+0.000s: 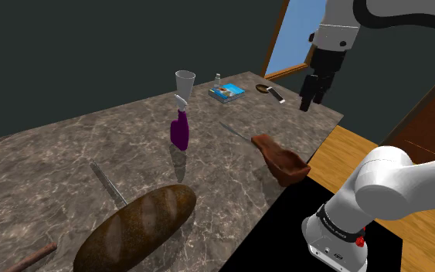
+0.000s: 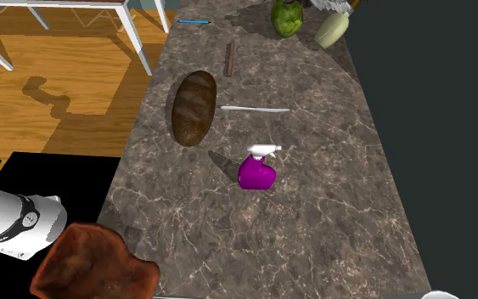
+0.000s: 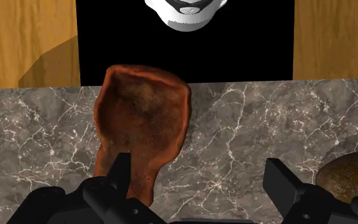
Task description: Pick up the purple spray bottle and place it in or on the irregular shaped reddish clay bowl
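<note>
The purple spray bottle [image 1: 181,128] with a white trigger head stands upright near the middle of the marble counter; it also appears in the second exterior view [image 2: 258,170]. The reddish clay bowl [image 1: 283,160], irregular and elongated, rests at the counter's edge closest to the stand [image 2: 92,263]. My gripper [image 1: 313,91] hangs high above the counter, well to the right of the bottle and beyond the bowl, open with nothing between its fingers [image 3: 121,175]. The wrist view looks down on the bowl [image 3: 142,121] past the open fingers.
A large brown bread loaf [image 1: 138,228] lies at the front left. A knife [image 1: 235,131] lies between bottle and bowl, another [image 1: 109,184] by the loaf. A grey cup [image 1: 185,82], a blue book [image 1: 227,93] and a small bottle stand at the far edge.
</note>
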You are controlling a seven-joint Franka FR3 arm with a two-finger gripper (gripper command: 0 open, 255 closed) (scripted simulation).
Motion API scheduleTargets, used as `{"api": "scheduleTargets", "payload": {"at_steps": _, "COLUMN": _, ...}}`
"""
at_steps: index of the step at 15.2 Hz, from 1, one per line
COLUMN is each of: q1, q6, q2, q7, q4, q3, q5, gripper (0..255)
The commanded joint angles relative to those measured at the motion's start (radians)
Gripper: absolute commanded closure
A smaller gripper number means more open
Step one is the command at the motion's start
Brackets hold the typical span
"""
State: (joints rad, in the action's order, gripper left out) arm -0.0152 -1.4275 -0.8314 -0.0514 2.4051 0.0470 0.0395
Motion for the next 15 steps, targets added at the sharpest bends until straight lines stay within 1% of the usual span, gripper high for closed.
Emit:
{"api": "scheduleTargets", "payload": {"at_steps": 1, "q1": 0.000, "q6": 0.000, "q2": 0.000, "q7": 0.000, "q4": 0.000, "q3": 0.000, "q5": 0.000, "gripper": 0}}
{"api": "scheduleTargets", "payload": {"at_steps": 8, "q1": -0.027, "q6": -0.158, "q2": 0.248, "q7": -0.064, "q4": -0.097, "q3": -0.055, "q5": -0.045, "gripper": 0}}
{"api": "scheduleTargets", "payload": {"at_steps": 15, "q1": -0.047, "q6": -0.265, "q2": 0.506, "q7": -0.123, "q4": -0.256, "q3": -0.101, "q5": -0.063, "gripper": 0}}
